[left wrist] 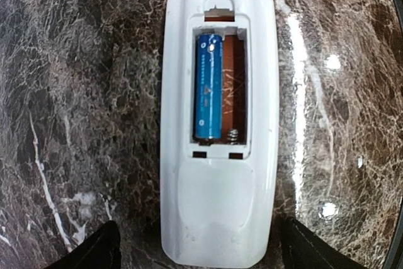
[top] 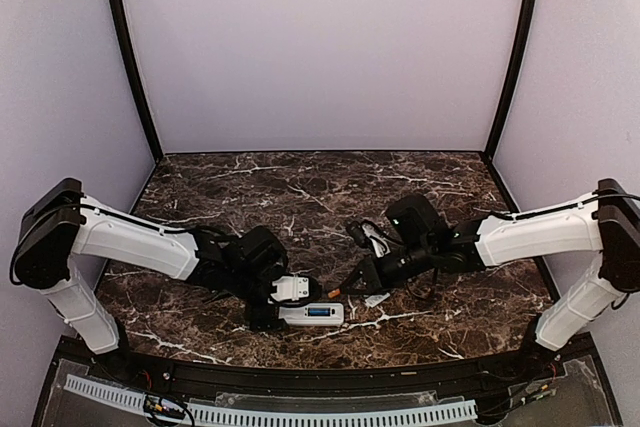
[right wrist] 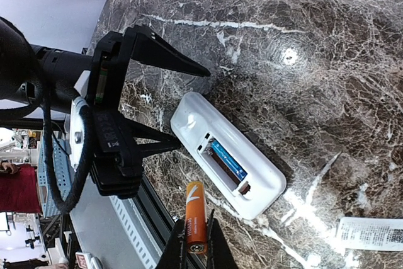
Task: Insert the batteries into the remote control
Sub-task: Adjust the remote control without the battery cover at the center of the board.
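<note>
The white remote control (left wrist: pixel 217 212) lies back up on the marble, its compartment open. A blue cell (left wrist: pixel 209 86) fills one slot; the other slot (left wrist: pixel 234 86) is bare, with a spring at its end. My left gripper (left wrist: pixel 200 253) is open, with one finger on each side of the remote's closed end. The remote also shows in the top view (top: pixel 312 314) and in the right wrist view (right wrist: pixel 227 155). My right gripper (right wrist: pixel 195 250) is shut on an orange battery (right wrist: pixel 195 215) and holds it above the table beside the remote, near its open end (top: pixel 335 293).
A white printed label (right wrist: pixel 371 234) lies on the marble to the right of the remote. It also shows in the top view (top: pixel 377 299). The table's front edge with its white slotted rail (top: pixel 300 414) runs just beyond the remote. The left gripper (right wrist: pixel 192 108) stands at the remote's closed end.
</note>
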{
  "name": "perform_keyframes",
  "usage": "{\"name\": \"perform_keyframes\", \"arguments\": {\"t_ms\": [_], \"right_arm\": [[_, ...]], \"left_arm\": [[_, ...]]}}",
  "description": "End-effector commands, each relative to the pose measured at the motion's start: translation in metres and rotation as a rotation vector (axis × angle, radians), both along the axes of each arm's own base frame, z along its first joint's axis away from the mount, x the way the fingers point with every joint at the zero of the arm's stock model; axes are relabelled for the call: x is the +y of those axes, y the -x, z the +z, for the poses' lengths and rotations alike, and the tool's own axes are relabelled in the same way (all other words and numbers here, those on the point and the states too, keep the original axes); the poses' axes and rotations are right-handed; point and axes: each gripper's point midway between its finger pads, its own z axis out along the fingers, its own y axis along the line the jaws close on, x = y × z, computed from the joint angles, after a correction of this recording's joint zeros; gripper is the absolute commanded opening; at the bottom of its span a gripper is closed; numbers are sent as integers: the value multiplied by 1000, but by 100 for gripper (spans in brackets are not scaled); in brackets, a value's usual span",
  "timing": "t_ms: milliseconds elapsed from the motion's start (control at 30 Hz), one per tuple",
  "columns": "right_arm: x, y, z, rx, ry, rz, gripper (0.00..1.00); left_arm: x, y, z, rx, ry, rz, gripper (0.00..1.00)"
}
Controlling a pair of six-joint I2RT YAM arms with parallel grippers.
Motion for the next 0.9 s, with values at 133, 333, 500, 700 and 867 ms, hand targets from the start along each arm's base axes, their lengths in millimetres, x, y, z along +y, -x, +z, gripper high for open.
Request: {"name": "perform_keyframes", "arguments": {"t_ms": [133,333,500,700,867], "right_arm": [[8,0,-1,-13,-14,18,0],[0,2,-9,2,22,9,0],[-6,4,-9,5,25,-8,0],[-7,7,-13,22,35,1,0],[-8,12,-15,29,32,30,0]], "left_arm": [[0,2,-8,59,-44,12,73],[-1,11,-6,125,-38,30,61],[-5,21,-7,176,-45,59,58],[-11,24,-11,136,-78,91,53],[-24,19,-4,108,-81,133,51]]}}
